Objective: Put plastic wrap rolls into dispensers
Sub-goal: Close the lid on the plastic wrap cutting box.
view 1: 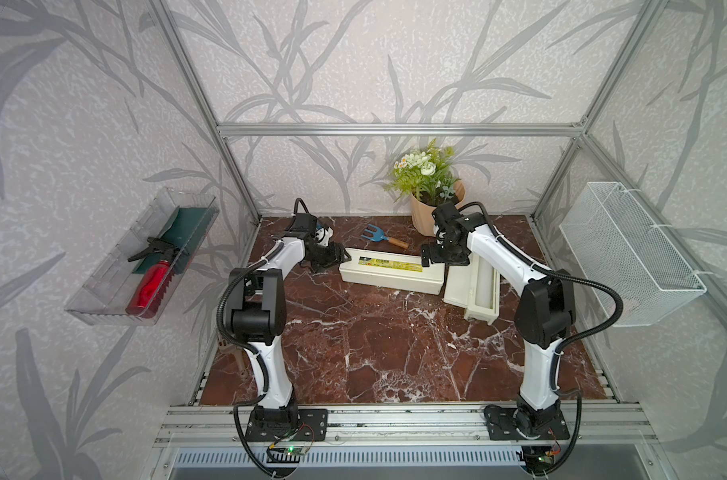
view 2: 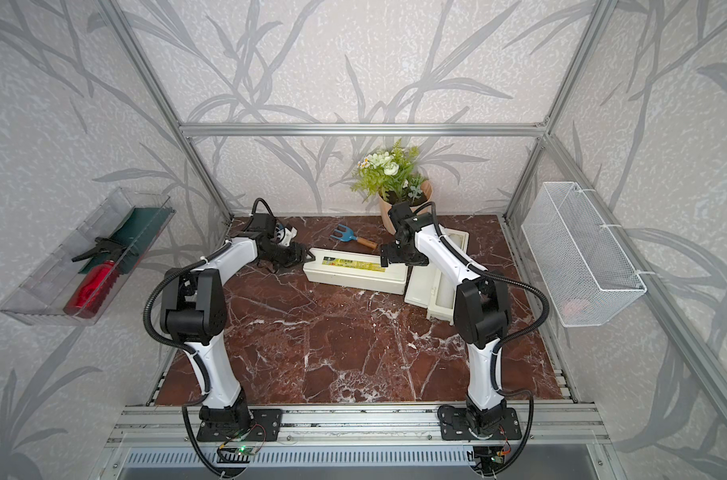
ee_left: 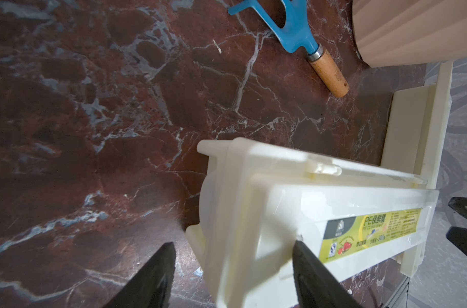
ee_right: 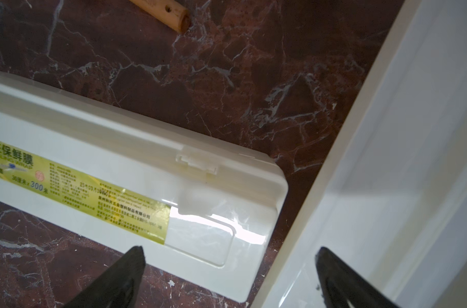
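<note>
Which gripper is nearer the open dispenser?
Right. The right gripper hovers just beside the open dispenser, over the near end of the closed dispenser. The left gripper is at the closed one's opposite end, with that whole box between.

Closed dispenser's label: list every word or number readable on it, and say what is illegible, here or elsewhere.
"PE保鲜膜": large heading on the yellow-green label of the closed dispenser, both wrist views.
"PE CLING WRAP": faint small line under the heading.
"30厘米 x 300米": below that, right wrist view.
Fine print and logos on the label: too small or blurred.
Top views: label unreadable; no other lettering visible.
</note>
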Motion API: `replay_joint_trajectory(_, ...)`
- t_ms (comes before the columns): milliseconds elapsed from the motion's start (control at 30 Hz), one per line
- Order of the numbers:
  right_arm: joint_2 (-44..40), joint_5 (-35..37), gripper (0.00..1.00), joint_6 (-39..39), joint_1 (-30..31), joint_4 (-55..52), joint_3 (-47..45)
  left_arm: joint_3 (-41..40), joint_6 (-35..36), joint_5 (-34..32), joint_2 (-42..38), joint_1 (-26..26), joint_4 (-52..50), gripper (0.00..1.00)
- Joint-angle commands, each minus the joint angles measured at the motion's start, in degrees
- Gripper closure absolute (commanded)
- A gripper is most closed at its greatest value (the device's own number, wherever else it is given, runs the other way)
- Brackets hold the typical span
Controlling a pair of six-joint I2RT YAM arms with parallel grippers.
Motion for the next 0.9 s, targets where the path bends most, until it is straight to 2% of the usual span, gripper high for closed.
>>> replay_joint_trajectory(0,2.73,-1.64,0.00,0.85,0.82,-0.66,0.97,0.68,1.39,-3.95,1.60,-0.08,-2.90,0.31)
replay_joint_trajectory(200,6.81,-5.61,0.00,0.21,2.16,1.07,4.24,-0.72,0.70,-5.92,0.05,0.97,-2.46,0.30)
replay_joint_trajectory(400,12.66,-13.90,0.00,-0.99,5.68,4.20,9.80,-2.57,-0.66,-6.89,-0.33,3.45,-2.26,0.30)
replay_joint_trajectory(533,16.65,-19.94,0.02,0.91,7.29,6.94,12.68,-4.12,-0.86,-8.90,-1.23,4.60,-2.35,0.30)
replay_joint_trajectory(633,18.09,-18.33,0.02,0.76,8.21,6.97,14.32,-5.07,-1.52,-9.94,-1.64,5.67,-2.52,0.30)
replay_joint_trajectory(700,17.02,-16.82,0.00,1.39,7.54,7.87,12.74,-5.40,-1.97,-10.38,-1.50,6.11,-2.56,0.30)
replay_joint_trajectory(867,8.59,-20.24,0.00,7.20,3.84,23.56,-3.30,-5.26,-2.36,-10.69,-0.68,7.32,-3.23,0.30)
